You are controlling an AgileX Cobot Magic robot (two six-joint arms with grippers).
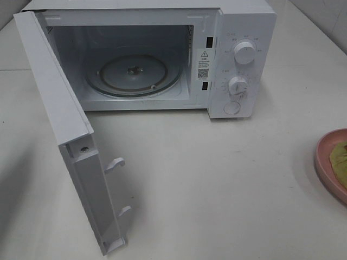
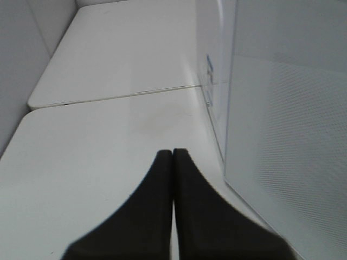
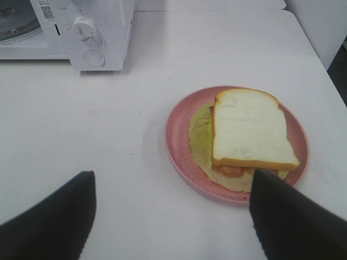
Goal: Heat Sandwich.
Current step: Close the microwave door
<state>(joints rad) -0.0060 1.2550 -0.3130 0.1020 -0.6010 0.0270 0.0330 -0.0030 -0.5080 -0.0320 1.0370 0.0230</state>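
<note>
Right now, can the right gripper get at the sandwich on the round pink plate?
Probably yes: the right gripper hangs open just short of the round pink plate, and nothing lies between it and the white-bread sandwich.

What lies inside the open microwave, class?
Inside the microwave, only a round glass turntable shows, bare. The sandwich sits outside on the pink plate.

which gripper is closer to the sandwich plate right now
Right. The right gripper hangs open just short of the pink plate; the left gripper, shut, sits beside the open microwave door, plate unseen there.
</note>
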